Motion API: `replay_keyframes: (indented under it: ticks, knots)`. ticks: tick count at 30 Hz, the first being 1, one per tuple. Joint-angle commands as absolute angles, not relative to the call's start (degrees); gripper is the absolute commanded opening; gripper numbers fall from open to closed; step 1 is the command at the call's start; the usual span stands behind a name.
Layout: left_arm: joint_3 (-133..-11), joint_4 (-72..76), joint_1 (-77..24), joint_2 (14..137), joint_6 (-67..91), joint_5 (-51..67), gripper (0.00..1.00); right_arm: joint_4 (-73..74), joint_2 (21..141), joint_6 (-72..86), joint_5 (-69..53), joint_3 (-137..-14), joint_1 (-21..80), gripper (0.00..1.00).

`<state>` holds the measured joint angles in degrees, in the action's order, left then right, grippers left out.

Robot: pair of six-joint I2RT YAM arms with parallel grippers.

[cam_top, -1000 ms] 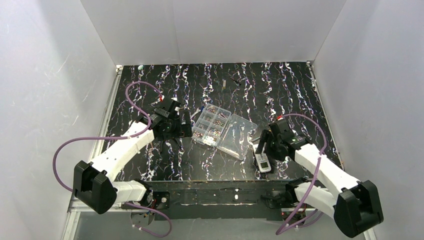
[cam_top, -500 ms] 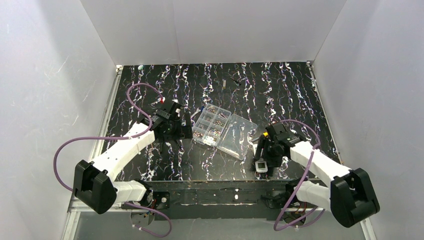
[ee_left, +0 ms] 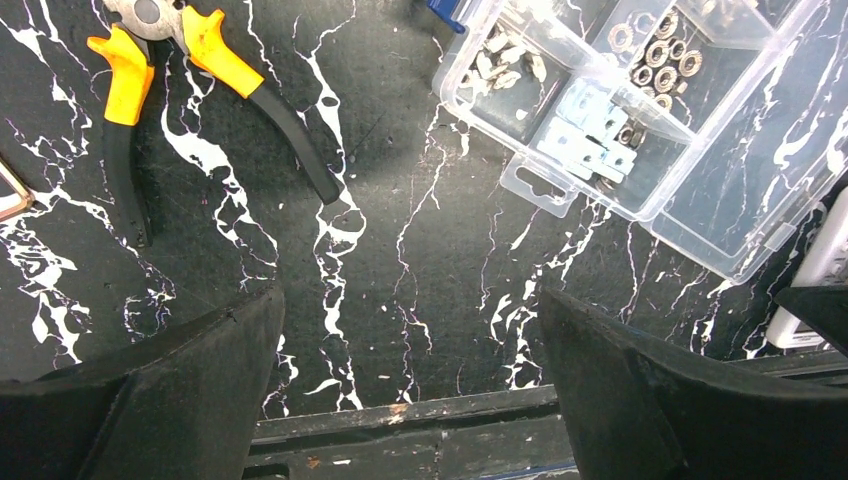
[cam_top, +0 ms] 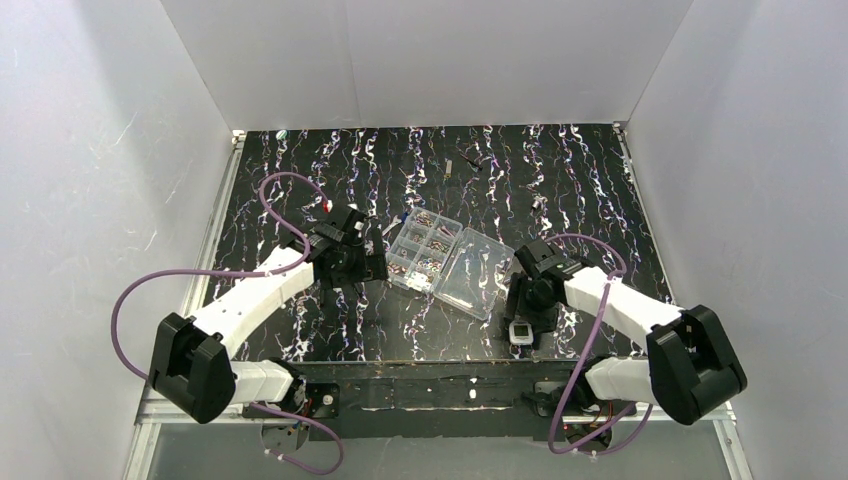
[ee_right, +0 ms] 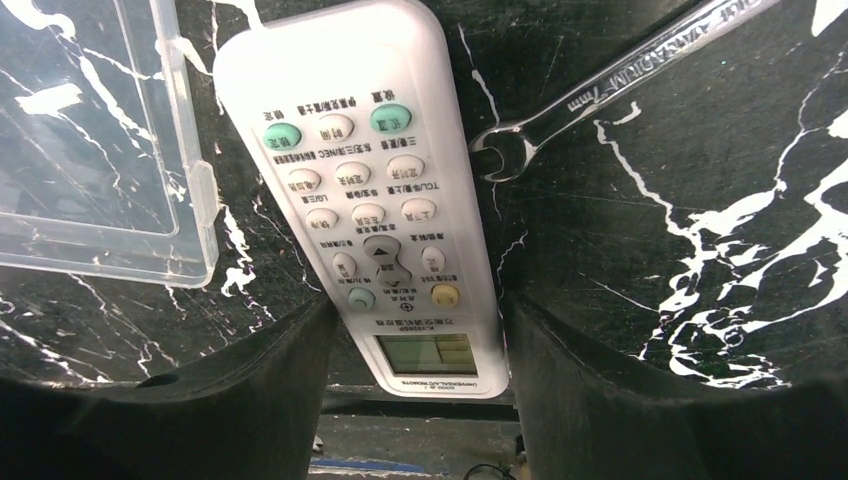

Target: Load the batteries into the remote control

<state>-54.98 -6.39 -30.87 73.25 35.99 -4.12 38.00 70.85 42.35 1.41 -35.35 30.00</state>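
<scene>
- A black tabletop (cam_top: 300, 190) veined with white marbling is seen, enclosed by plain white walls (cam_top: 420, 60) on three sides.
- Two white-shelled robot arms with black joints are bolted at its near edge. The left arm (cam_top: 250, 295) is reached toward mid-table, and the right arm (cam_top: 620, 305) is bent inward over the near edge.
- A clear compartmented plastic organiser box (cam_top: 430, 250) is laid open at mid-table between the arms. Its transparent lid (cam_top: 478, 272) is folded out flat on the right arm's side.
- The left gripper (ee_left: 405, 330) is held above bare table with its black fingers spread wide. Nothing is caught between them.
- The right gripper (ee_right: 415, 320) is lowered over the remote's display end, one black finger along each long edge. The fingers are seen against or just beside the plastic. Whether they are pressed onto it cannot be told.
- The slim white plastic remote control (ee_right: 375, 200) with rounded ends is laid face up at the near edge of the table, just beside the lid's corner. Its buttons and small grey screen are shown.
- Yellow-handled pliers (ee_left: 215, 50) with black grip ends are laid on the table, near the box.
- A silver open-ended spanner (ee_right: 620, 75) is laid at an angle, its open head just beside the remote's edge.
- Small metal washers and brackets (ee_left: 600, 110) are sorted in the box's compartments.
</scene>
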Motion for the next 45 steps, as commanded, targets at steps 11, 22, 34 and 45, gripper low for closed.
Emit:
replay_keyframes:
  ticks: [11, 22, 34, 45]
  knots:
    - [-51.54, -9.75, -31.03, 70.45, 38.18, -4.19, 1.0, 43.73, 75.68, 45.0, 9.13, -38.45, 35.48, 0.46]
    - [-52.79, -7.91, -31.04, 64.83, 41.61, -1.36, 0.99, 42.67, 57.82, 35.81, 9.35, -43.59, 36.54, 0.07]
    - [-59.85, 5.79, -31.03, 68.17, 53.52, 10.85, 1.0, 27.16, 61.04, 27.97, -19.33, -51.16, 36.98, 0.01]
    - [-61.35, 12.25, -31.93, 73.49, 60.99, 15.22, 0.99, 23.56, 72.62, 26.28, -27.62, -60.26, 41.83, 0.01]
